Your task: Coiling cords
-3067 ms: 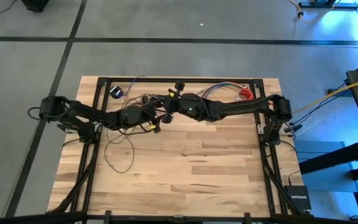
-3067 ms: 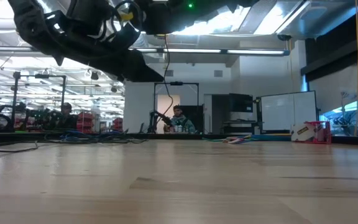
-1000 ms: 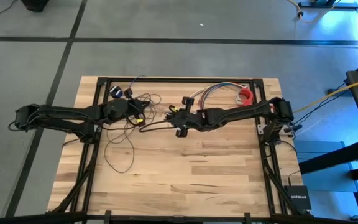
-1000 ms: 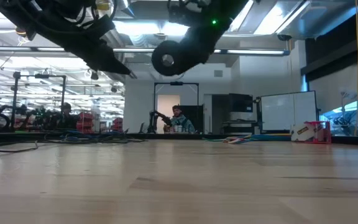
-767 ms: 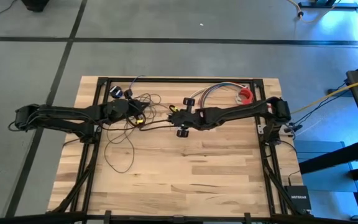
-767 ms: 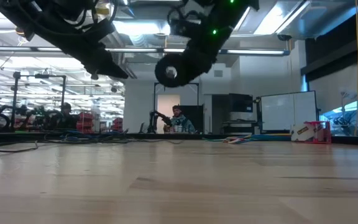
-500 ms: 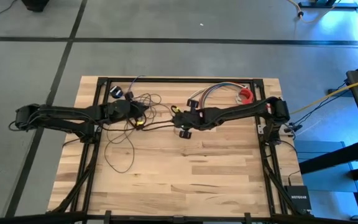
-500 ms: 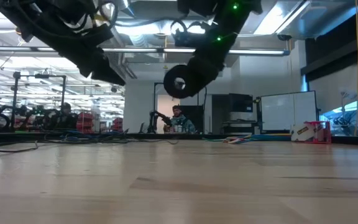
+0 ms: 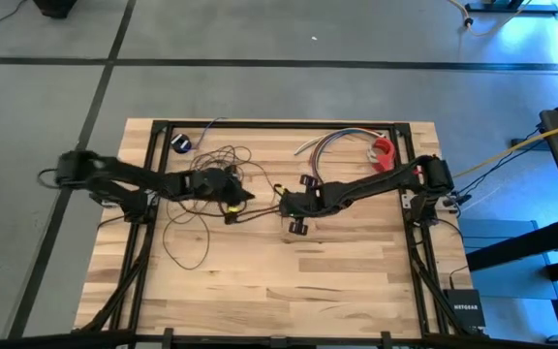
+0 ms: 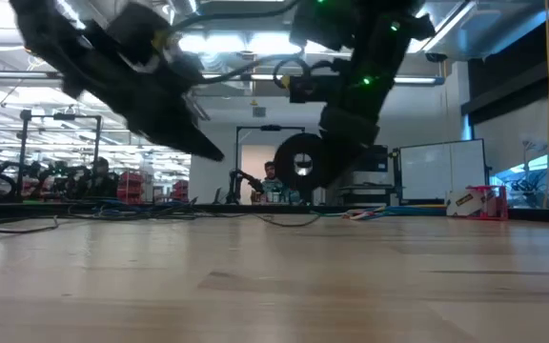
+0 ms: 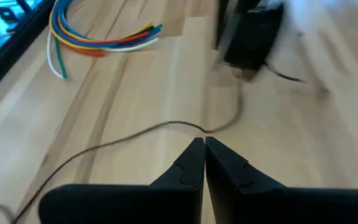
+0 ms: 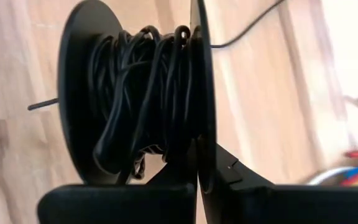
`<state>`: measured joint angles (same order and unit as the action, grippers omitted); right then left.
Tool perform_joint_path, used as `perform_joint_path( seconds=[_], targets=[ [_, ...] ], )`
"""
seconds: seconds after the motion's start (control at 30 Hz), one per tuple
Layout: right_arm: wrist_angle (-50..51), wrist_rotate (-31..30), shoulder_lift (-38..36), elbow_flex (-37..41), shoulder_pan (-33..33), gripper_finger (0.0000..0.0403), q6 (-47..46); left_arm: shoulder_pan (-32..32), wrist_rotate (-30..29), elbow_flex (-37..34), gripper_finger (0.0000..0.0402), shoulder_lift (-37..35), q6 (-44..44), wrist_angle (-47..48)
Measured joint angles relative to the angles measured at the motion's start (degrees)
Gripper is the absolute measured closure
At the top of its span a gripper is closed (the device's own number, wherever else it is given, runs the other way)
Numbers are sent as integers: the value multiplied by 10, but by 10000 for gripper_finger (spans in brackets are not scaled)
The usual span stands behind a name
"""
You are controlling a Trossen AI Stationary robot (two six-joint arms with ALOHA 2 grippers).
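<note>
1. The left tool (image 9: 243, 197) is hanging over the middle of the worktop (image 9: 356, 281), toward its far edge; its fingers (image 11: 194, 163) are pressed together, and the cord (image 11: 135, 134) is passing just ahead of the tips, so whether it is pinched there is hard to tell.
2. The right tool (image 9: 294, 206) is sitting near the worktop's centre, clamped narrowly on one disc of a black spool (image 12: 138, 99) wound with dark wire.
3. In the overhead view the spool is not showing, and the arm is covering it.
4. The cord is lying in loose loops (image 9: 197, 218) on the left half of the worktop, with a small round puck (image 9: 181, 143) near the far left corner; the left arm is crossing over and hiding some of the loops.
5. A bundle of coloured wires (image 9: 332, 141) is lying by the far edge.
6. From worktop height, both arms are blurring and blocking the room behind them.
</note>
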<state>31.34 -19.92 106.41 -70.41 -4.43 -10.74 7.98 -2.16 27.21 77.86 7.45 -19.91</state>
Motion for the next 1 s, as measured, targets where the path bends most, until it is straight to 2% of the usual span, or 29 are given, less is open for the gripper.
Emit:
perform_joint_path(
  seconds=[0.1, 0.23, 0.4, 0.6, 0.77, 1.0],
  targets=[
    [-25, 0, 0, 28, -8, 400, -15, 9, 0, 43, 399, 95, 14, -48],
    [-42, -2, 0, 54, -11, 400, -29, 26, 0, 117, 397, 209, 48, -49],
    [-45, -4, 0, 66, -13, 400, -31, 40, 29, 167, 400, 294, 62, -49],
    [-50, 30, 0, 68, -13, 400, -27, 74, 10, 174, 400, 310, 68, -55],
    [-48, 47, 0, 68, -25, 400, -31, 122, -9, 175, 399, 307, 95, -15],
    [-6, 85, 0, 68, -27, 400, -93, 172, -12, 160, 399, 307, 100, 6]
  ],
)
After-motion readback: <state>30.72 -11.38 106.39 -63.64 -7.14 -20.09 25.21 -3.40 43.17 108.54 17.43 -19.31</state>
